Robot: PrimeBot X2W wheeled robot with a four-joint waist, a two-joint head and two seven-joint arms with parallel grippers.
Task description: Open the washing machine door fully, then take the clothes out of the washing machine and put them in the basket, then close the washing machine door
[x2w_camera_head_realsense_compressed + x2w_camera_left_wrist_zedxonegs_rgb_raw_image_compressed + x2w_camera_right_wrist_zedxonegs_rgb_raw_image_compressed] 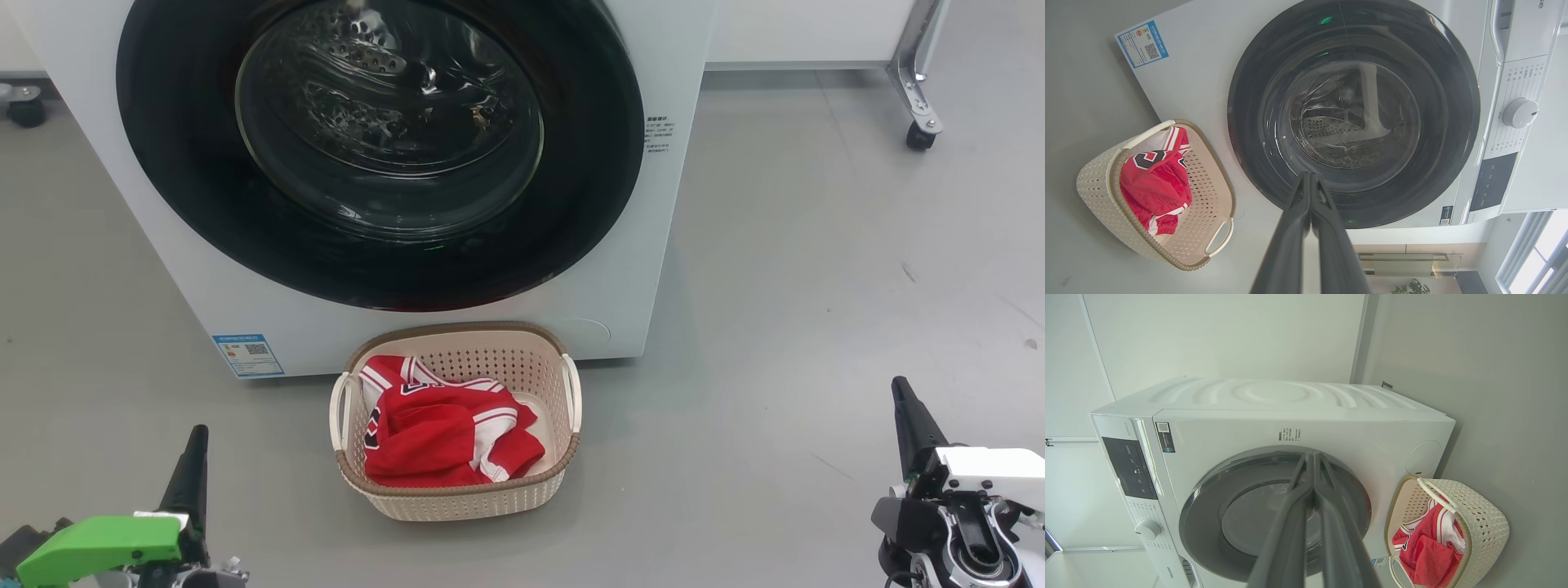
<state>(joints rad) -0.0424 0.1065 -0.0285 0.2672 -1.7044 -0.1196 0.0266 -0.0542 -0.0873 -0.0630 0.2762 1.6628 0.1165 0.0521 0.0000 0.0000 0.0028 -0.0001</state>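
One blue QR label [248, 354] on white front-loading washing machine [310, 335], text unreadable. One cream perforated basket [457, 502] holds red striped clothes [424, 433]. Left pincer [198, 433], right pincer [899, 385] closed, empty.

We've got a plain grey floor [816, 269] w/ a couple dark scuff marks [908, 272] on the right. Top right there's a shiny metal leg [908, 73] on a small black caster [919, 139], plus another dark caster [24, 108] at the far left edge. Left wrist view gives us a bright window [1539, 253] & some green plant leaves [1410, 287] near it, too small to ID.
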